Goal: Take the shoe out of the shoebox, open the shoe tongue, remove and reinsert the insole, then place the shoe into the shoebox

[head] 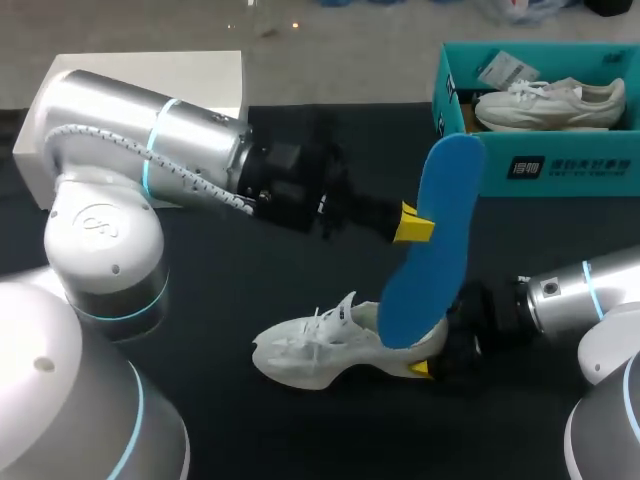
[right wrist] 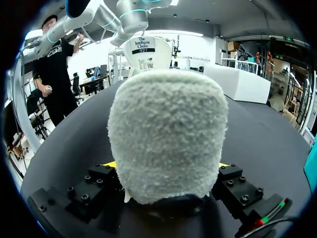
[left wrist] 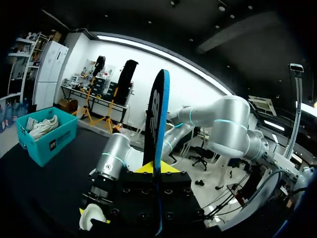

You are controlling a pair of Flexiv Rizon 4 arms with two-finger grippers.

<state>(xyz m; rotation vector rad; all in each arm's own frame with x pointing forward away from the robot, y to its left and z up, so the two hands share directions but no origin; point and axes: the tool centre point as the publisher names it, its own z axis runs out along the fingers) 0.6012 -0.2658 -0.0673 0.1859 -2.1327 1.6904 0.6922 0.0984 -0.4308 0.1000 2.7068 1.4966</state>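
2 grippers loaded: left gripper (head: 412, 225) clamps the blue foam insole (head: 445, 190) upright, lower end in the air above the white mesh sneaker (head: 310, 352). Right gripper (head: 428, 358) pinches its heel on the black table (head: 220, 300) (teal cardboard shoebox (head: 560, 170) well apart). Judgement: hold the heel steady, feed the insole in at a shallow angle.

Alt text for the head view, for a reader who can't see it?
The left gripper holds a blue insole nearly upright, its lower end in the air above a white shoe on the black table, while the right gripper clamps the shoe's heel. A teal shoebox farther back holds another white shoe.
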